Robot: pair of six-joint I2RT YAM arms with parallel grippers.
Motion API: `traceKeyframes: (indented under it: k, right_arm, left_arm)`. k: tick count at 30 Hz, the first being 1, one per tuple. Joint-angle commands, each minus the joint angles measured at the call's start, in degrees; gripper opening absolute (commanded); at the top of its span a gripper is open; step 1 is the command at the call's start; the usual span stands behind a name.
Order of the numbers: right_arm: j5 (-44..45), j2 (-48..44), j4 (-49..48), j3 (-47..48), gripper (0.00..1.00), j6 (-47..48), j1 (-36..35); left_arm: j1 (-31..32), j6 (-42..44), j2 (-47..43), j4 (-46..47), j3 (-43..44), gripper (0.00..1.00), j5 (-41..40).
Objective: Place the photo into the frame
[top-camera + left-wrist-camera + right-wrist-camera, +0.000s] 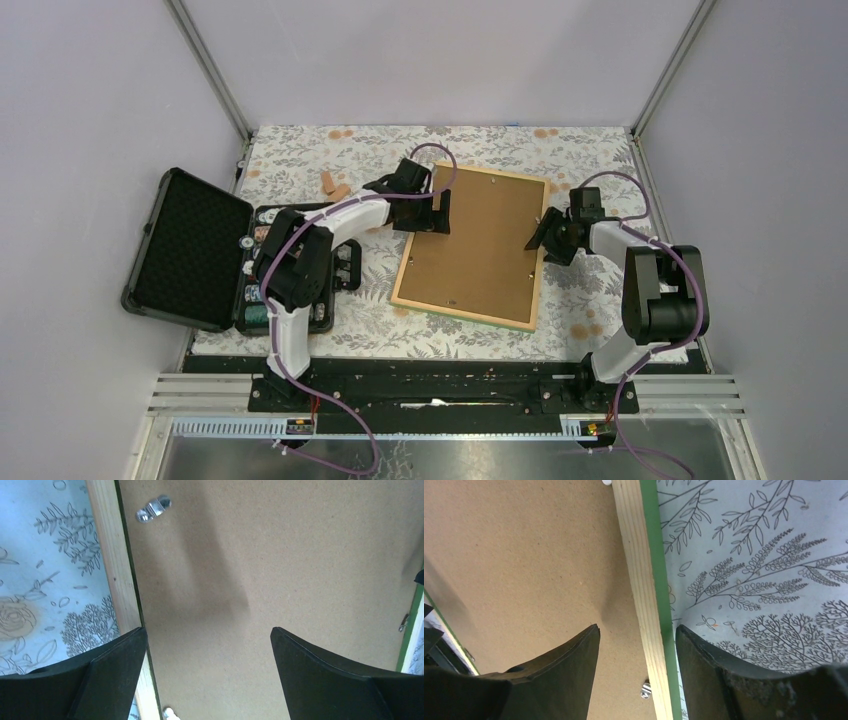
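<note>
The frame (463, 311) lies face down on the flowered cloth, its light wood back up and a thin green edge showing. A brown backing board (478, 243) fills it. The photo is hidden. My left gripper (432, 205) hangs open over the board at the frame's upper left; in its wrist view, the left gripper (207, 645) has one finger above the wood rail (112, 565) and a metal clip (153, 508) ahead. My right gripper (540, 238) stands open astride the right rail (636, 565). One finger is over the board, the other outside against the green edge.
An open black case (190, 250) holding poker chips (258, 290) sits at the left table edge, beside the left arm. Small wooden blocks (333, 185) lie to the left of the left gripper. Grey walls close in the back and sides. A second clip (645, 689) sits by the right rail.
</note>
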State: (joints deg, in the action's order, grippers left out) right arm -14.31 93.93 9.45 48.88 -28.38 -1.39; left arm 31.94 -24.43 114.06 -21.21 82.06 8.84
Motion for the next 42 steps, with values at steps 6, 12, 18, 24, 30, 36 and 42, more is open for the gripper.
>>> traceKeyframes:
  k: [6, 12, 18, 24, 30, 36, 42]
  right_arm:
    - [8.1, -6.4, 10.9, 5.0, 0.66, 6.6, -0.6]
    - [5.7, -11.5, 12.3, 4.0, 0.70, 7.8, -0.7]
    - [3.4, -10.2, 13.1, 3.1, 0.67, 6.5, -0.7]
    - [9.2, -5.0, 18.6, 3.9, 0.63, 1.4, -4.2]
    - [16.2, -4.2, 18.5, 2.9, 0.62, -3.1, -9.0]
    - [18.5, -4.7, 17.0, -0.6, 0.53, -5.9, -9.8]
    - [20.2, -3.5, 16.7, -0.5, 0.44, -6.2, -10.1]
  left_arm:
    - [3.3, 3.9, -8.2, -5.3, 1.2, 0.99, -9.4]
    - [3.6, 0.5, -6.8, -2.5, -0.4, 0.99, 3.8]
    - [3.5, -2.7, -2.9, -0.4, -0.7, 0.99, 13.2]
    - [3.1, -5.8, -0.2, 0.6, -1.4, 0.99, 16.5]
    - [2.0, -11.5, 0.2, 4.3, -4.7, 0.99, 19.6]
    - [1.0, -14.9, 1.1, 7.6, -6.6, 0.99, 23.6]
    - [1.0, -15.4, 1.2, 8.4, -7.2, 0.99, 24.2]
